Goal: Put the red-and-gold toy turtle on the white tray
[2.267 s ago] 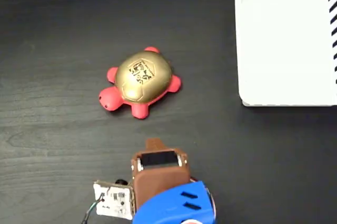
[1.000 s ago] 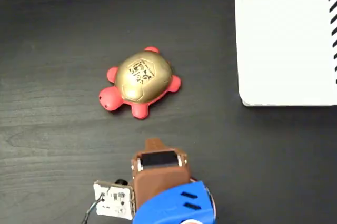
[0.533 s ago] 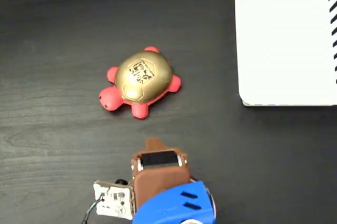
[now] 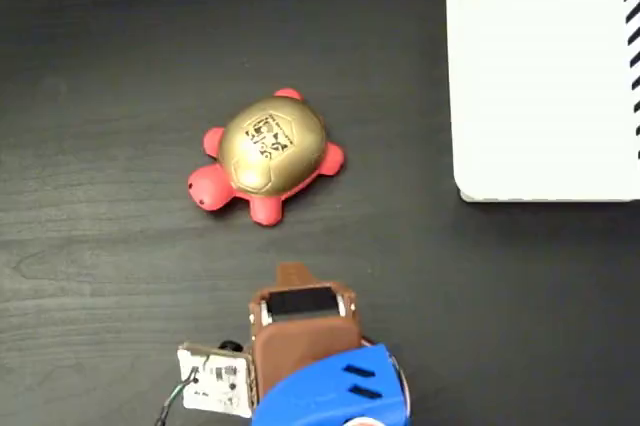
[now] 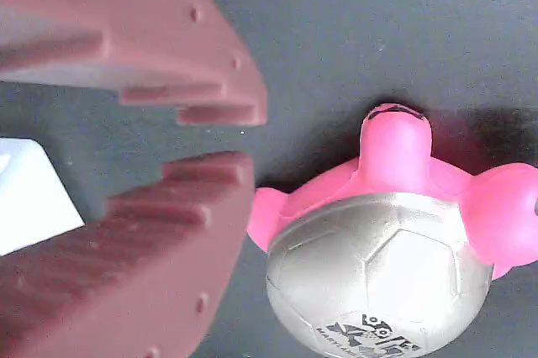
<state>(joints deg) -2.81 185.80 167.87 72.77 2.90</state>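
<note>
Turtle: the red-and-gold toy turtle (image 4: 266, 155) sat on the dark table (image 4: 100, 66), a little left of the middle of the fixed view, with its head toward the lower left.
Tray: the white tray (image 4: 545, 76) lay in the upper right corner, well apart from the turtle and with nothing on it that I could see.
Gripper: the gripper (image 5: 214, 135) was at the left of the wrist view, its two brown fingers (image 5: 168, 207) nearly together with only a thin gap, and it held nothing.
Arm: in the fixed view the arm (image 4: 300, 331) was at the bottom middle, near the turtle but not touching it.
Might go wrong: with a gap that thin, the fingers would likely bump the round shell and push the turtle away instead of going around it.
Also: the shell looked shiny and round, so a pinch high up could slip off.
Also: the toy looked soft, so a hard squeeze might make it pop out.
</note>
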